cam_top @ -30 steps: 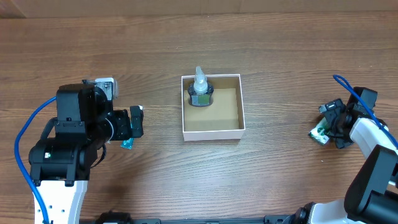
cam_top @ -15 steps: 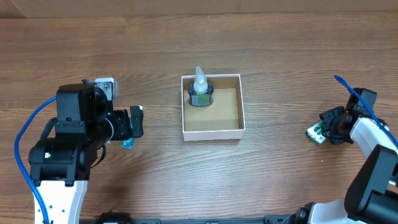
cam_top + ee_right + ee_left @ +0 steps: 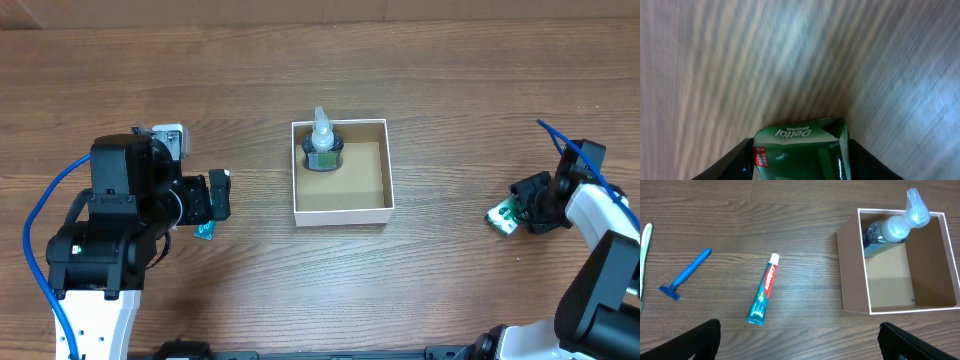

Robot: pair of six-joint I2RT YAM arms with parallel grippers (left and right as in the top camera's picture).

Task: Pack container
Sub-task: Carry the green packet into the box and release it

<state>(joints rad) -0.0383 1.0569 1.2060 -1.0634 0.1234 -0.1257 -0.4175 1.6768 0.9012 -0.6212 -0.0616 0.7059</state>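
The container, a small square box with white walls and a brown inside, stands mid-table. In its far-left corner a dark bottle with a clear nozzle stands upright. The left wrist view shows the container at upper right with the bottle inside. My right gripper is at the far right, shut on a green Dettol soap pack. In the right wrist view the pack fills the gap between both fingers of the right gripper. My left gripper stands open and empty left of the container.
A Colgate toothpaste tube, a blue razor and a pale toothbrush handle lie on the wood left of the container. From overhead only the tube's teal end shows beside the left arm.
The right gripper has shut on the green soap pack and shifted it a little leftward. The left arm, container and bottle have not moved.
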